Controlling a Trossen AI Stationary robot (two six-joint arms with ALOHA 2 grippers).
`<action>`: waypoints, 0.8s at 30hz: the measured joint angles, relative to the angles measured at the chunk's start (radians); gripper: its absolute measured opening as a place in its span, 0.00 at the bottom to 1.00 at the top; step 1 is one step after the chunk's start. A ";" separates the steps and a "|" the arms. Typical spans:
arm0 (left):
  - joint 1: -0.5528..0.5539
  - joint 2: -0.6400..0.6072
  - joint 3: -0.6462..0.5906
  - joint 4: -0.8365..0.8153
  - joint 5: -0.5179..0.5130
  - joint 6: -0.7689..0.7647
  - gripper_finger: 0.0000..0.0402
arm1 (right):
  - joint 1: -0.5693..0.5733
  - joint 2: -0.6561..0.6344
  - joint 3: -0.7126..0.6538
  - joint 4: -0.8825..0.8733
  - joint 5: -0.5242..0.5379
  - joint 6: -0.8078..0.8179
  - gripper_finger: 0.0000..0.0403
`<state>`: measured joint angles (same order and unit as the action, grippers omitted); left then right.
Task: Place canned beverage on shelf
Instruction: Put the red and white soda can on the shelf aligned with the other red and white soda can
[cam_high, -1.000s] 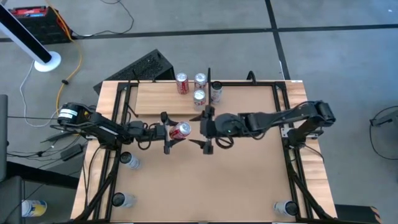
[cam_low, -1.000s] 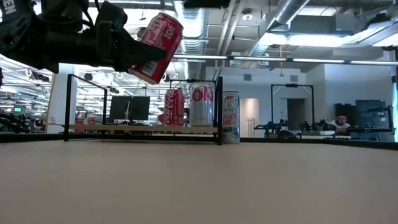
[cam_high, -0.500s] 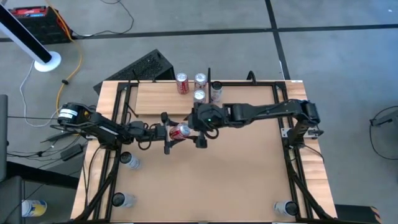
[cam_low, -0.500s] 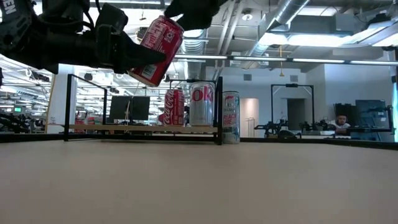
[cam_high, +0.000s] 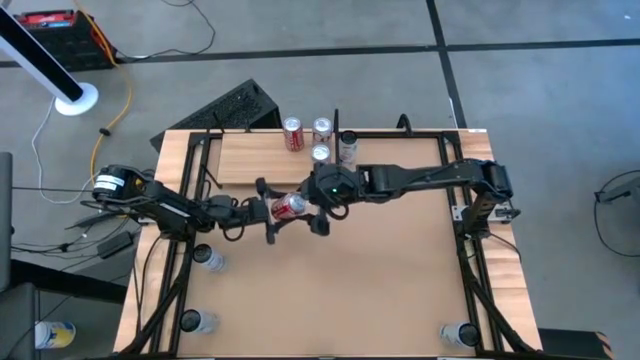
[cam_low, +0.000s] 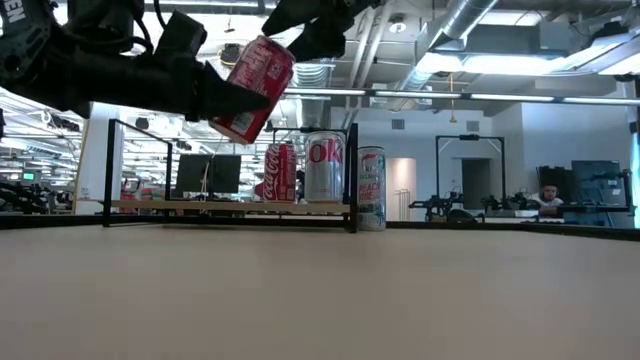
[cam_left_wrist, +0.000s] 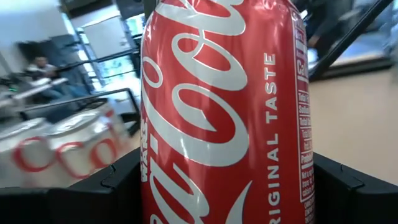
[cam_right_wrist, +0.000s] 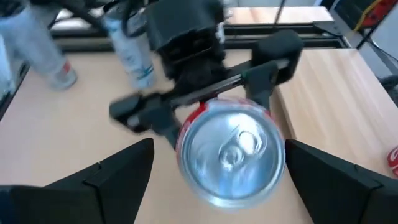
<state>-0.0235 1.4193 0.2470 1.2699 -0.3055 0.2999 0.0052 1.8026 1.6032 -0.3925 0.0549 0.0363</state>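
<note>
A red Coca-Cola can (cam_high: 291, 207) is held in the air by my left gripper (cam_high: 272, 211) over the middle of the table. In the low view the can (cam_low: 251, 86) is tilted, its top up and toward the table's right. My right gripper (cam_high: 314, 208) is open. Its fingers stand on either side of the can's silver top (cam_right_wrist: 231, 154); I cannot tell whether they touch it. The pale wood shelf (cam_high: 250, 160) lies at the far edge. Several cans (cam_high: 320, 153) stand upright at its right end by the black upright (cam_high: 337, 128). My left gripper pinches the can's side wall (cam_left_wrist: 163, 182) between its two fingers (cam_left_wrist: 118, 186), on the can's lower half. The fingers come level from the table's left and lie across the can. The can is lifted clear of the table, tilted with its top toward the right.
Silver cans stand at the table's left (cam_high: 207, 258), near left (cam_high: 190, 320) and near right (cam_high: 460, 333). Black frame rails (cam_high: 470, 250) run along both sides. A large black box lies on the floor beyond the far edge.
My right gripper has gone toward the table's left, to the can, and its open fingers now stand around the can's top end. My left gripper has kept the can in the air at about the same place.
</note>
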 joint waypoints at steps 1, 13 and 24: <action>0.000 0.000 0.000 -0.004 -0.021 0.025 0.69 | -0.001 0.010 0.000 0.021 0.006 0.024 0.95; -0.075 -0.001 0.031 0.022 -0.422 0.454 0.69 | -0.023 0.052 -0.002 0.119 0.173 0.343 0.95; -0.134 0.000 0.151 0.006 -0.718 0.882 0.69 | -0.027 0.052 -0.002 0.189 0.243 0.428 0.95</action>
<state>-0.1574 1.4193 0.3979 1.2762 -1.0231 1.1820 -0.0216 1.8542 1.6016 -0.2035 0.2981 0.4648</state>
